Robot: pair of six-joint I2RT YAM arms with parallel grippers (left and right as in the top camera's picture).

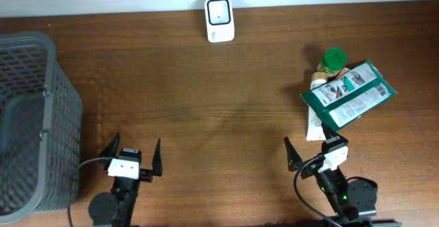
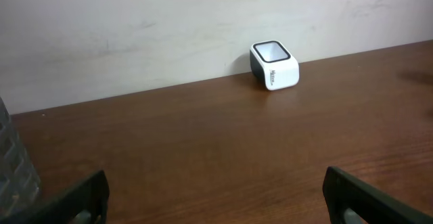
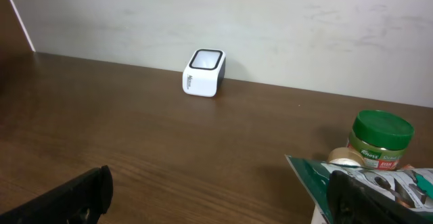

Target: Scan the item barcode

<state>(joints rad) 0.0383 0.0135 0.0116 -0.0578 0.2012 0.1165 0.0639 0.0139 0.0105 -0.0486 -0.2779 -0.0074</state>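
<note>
Packet (image 1: 350,94) just ahead of right hand (image 1: 312,147), fingers spread

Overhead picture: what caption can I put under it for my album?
Left pincer and right pincer stand open; white scanner at the back, green packet and jar right, grey basket left.

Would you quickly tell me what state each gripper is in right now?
Left gripper: open, holding nothing.
Right gripper: open, holding nothing.
</note>
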